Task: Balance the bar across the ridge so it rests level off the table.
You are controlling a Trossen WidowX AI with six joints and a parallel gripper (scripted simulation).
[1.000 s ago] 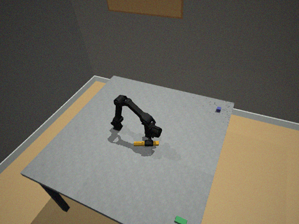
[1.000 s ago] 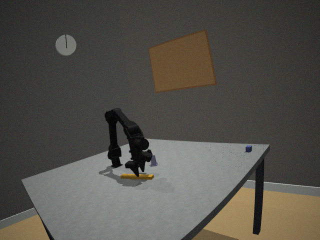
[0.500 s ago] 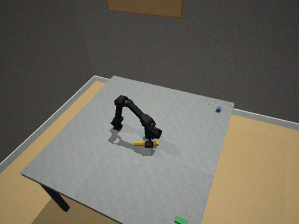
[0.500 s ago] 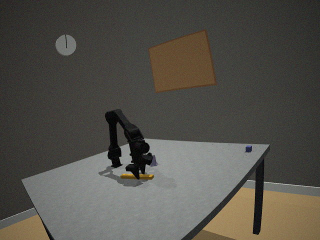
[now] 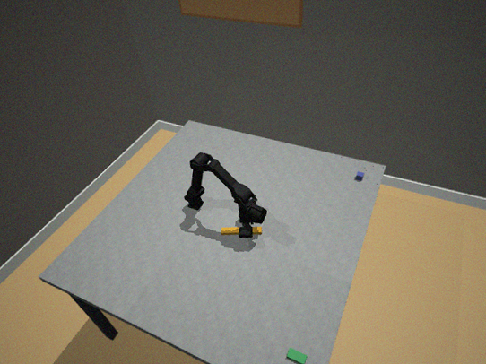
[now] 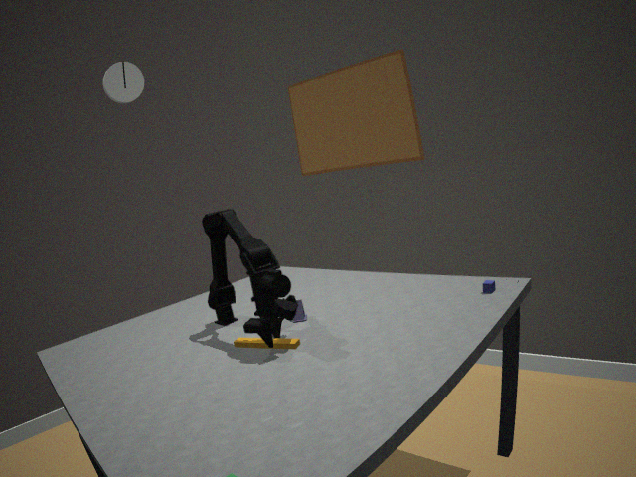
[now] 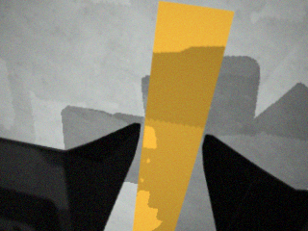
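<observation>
Near the middle of the grey surface (image 5: 151, 270) (image 6: 205, 400) (image 7: 48, 48), the yellow bar (image 5: 229, 231) (image 6: 287, 343) (image 7: 178, 96) lies flat, below the end effector (image 5: 245, 233) (image 6: 274, 341) (image 7: 171, 135). The end effector is released: its two fingertips stand one on each side of the bar, and in the wrist view a narrow gap is visible at both sides, so nothing is grasped. In this same view the bar extends from about half past twelve, where its far end is, down toward six o'clock, and shadow covers a part of it.

The purple ridge (image 6: 299, 311) stands apart from the bar, between one and two o'clock from it in the exterior view, and it is partly hidden by the black arm (image 5: 223, 175) (image 6: 218, 256). The bar is not resting on the ridge.

In the top view, measured from the end effector, the base of the arm is at about ten o'clock, the small blue cube (image 5: 360, 175) (image 6: 488, 286) is at two o'clock near a corner of the surface, and the flat green block (image 5: 296, 356) (image 6: 231, 475) is at five o'clock.
</observation>
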